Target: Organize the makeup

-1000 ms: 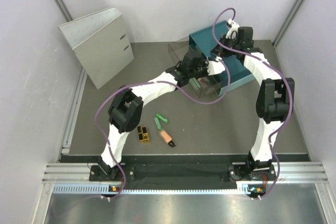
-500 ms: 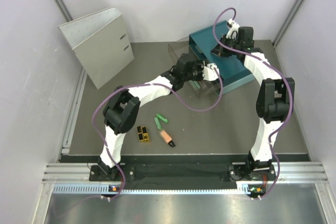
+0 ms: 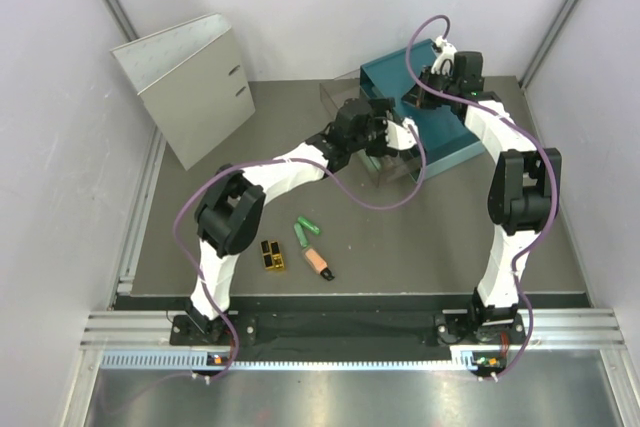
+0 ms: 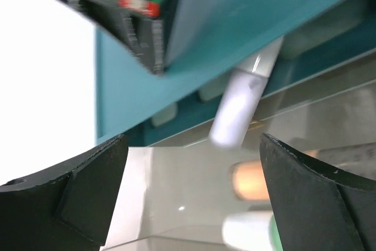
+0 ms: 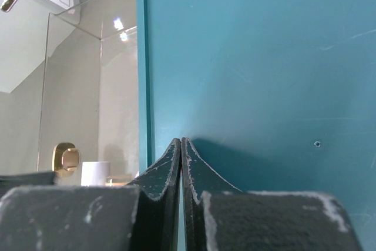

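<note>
Teal and clear plastic meet at the far side of the table [image 3: 430, 227] in the overhead view. There the left pincer [image 3: 388, 131] hangs over the clear plastic box [image 3: 338, 97], and the right pincer [image 3: 418, 95] sits at the teal drawer box [image 3: 452, 143]. Two green tubes [image 3: 305, 230], a peach-orange tube [image 3: 319, 263] and a gold-and-black block [image 3: 271, 255] lie on the near side, well apart from both boxes, with bare table around them.

From the left wrist, the left pincer [image 4: 194, 198] is spread wide and holds nothing. A white-lilac tube [image 4: 238, 107] lies tilted beyond it, seemingly inside the clear walls and close to the teal side. This looks like the drop-off step. Next the arm should rise above the box rim, then come near for another tube.

From the right wrist, the right pincer [image 5: 181, 160] is pressed together, with nothing seen between its tips. It sits tight against the teal panel, which leaves little room there.
</note>
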